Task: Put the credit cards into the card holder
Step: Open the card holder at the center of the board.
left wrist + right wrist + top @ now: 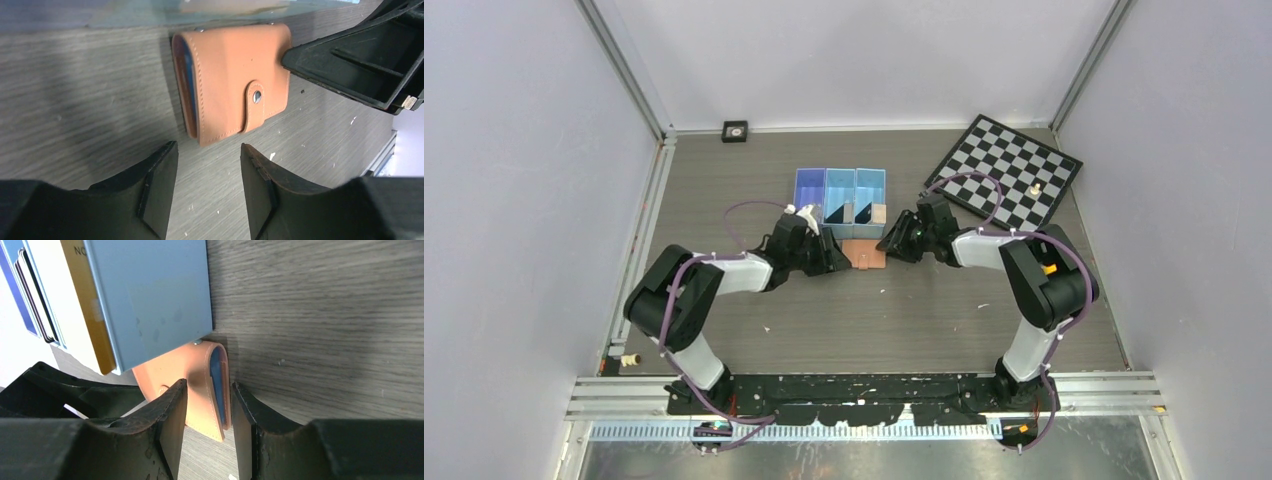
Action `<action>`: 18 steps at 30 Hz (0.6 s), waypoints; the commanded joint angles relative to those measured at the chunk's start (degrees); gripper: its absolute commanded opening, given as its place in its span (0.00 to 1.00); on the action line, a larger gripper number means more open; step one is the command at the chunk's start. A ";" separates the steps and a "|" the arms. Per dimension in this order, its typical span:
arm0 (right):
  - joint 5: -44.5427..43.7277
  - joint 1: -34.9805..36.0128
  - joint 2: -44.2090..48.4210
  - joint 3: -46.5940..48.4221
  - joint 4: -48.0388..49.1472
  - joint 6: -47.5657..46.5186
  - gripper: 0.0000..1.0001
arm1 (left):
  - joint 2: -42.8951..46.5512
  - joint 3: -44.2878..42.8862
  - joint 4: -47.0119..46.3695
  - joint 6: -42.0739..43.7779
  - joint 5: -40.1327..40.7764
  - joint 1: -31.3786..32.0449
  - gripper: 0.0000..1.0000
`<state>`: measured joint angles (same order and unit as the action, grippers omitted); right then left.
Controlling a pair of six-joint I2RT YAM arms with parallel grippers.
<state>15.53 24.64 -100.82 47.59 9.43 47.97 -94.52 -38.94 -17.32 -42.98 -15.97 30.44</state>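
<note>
The salmon-tan card holder (864,254) lies folded and snapped shut on the table just in front of the blue bin. In the left wrist view it (235,80) lies ahead of my open, empty left gripper (209,155), a little apart from the fingertips. My right gripper (207,405) is part shut, with its jaws on either side of the holder's blue-lined edge (212,385) and a gap on one side. Black credit cards (836,213) stand in the bin's middle and right compartments. In the top view the left gripper (829,255) and right gripper (890,246) flank the holder.
The three-compartment blue bin (808,187) stands behind the holder, and its wall (155,300) shows in the upper left of the right wrist view. A tan block (878,213) sits in its right compartment. A chessboard (1009,165) with a small white piece lies back right. A small black square object (735,131) is by the back wall.
</note>
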 commanded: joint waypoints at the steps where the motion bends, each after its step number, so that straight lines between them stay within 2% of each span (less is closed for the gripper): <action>1: -0.21 0.32 -1.53 2.53 2.02 -0.55 0.43 | -3.00 -3.07 -2.11 4.18 2.47 1.32 0.50; 7: -0.17 0.31 -2.37 3.26 0.96 -2.23 0.42 | -6.64 -6.67 0.10 8.91 4.23 3.97 0.48; 18: 1.99 2.65 0.20 3.50 -6.48 -9.17 0.41 | -6.05 -5.98 0.18 16.37 -1.17 13.53 0.42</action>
<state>13.32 23.97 -102.24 50.43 8.27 42.15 -100.29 -45.67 -17.63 -29.87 -11.97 38.50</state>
